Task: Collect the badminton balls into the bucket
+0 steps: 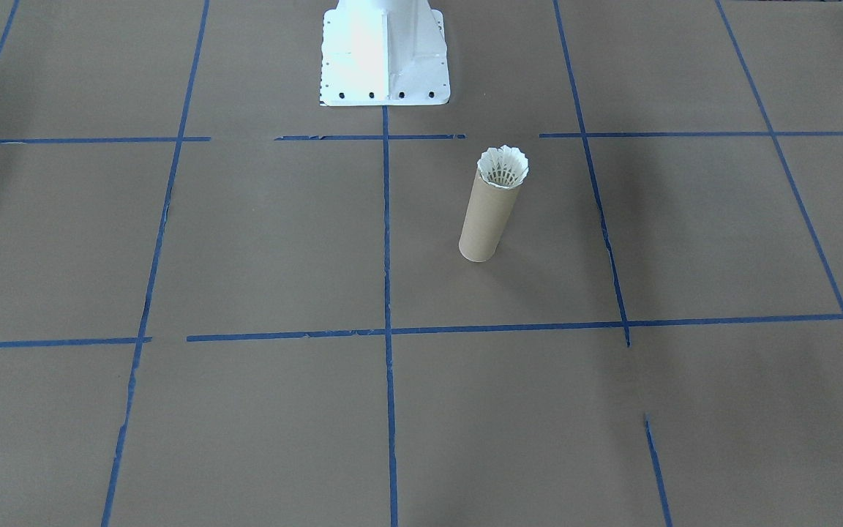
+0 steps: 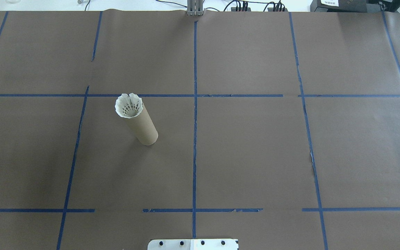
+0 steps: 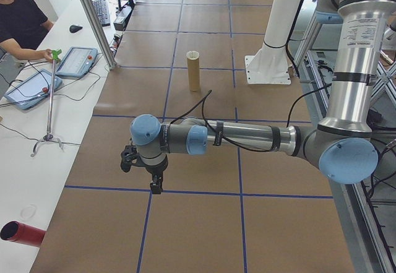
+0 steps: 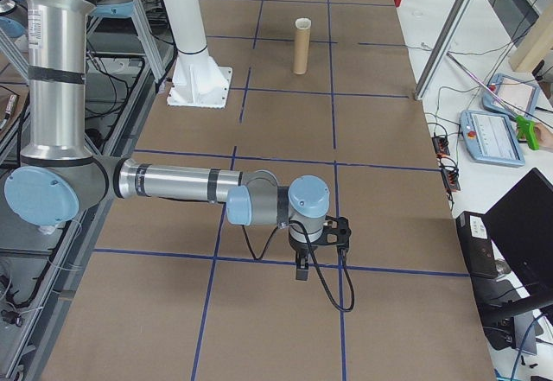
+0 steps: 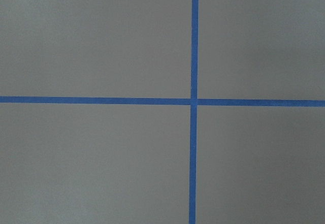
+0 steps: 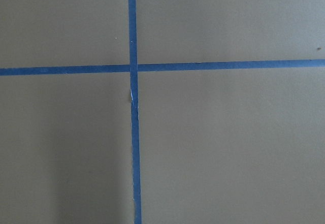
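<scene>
Since the shuttlecock (image 1: 503, 168) already sits skirt-up in the mouth of the upright cardboard tube (image 1: 489, 219) on the desk (image 1: 246, 256), collection looks finished. Left hand (image 3: 153, 175) and right hand (image 4: 304, 260) hang far off; grip state can't tell. Next: nothing but parking.

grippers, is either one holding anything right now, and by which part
Nothing is held: the shuttlecock sits in the cardboard tube, and both grippers hang far from it.

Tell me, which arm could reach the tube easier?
Probably the left. The tube stands in the table's left half, shuttlecock already in its top. The left hand and right hand both hang far from it.
</scene>
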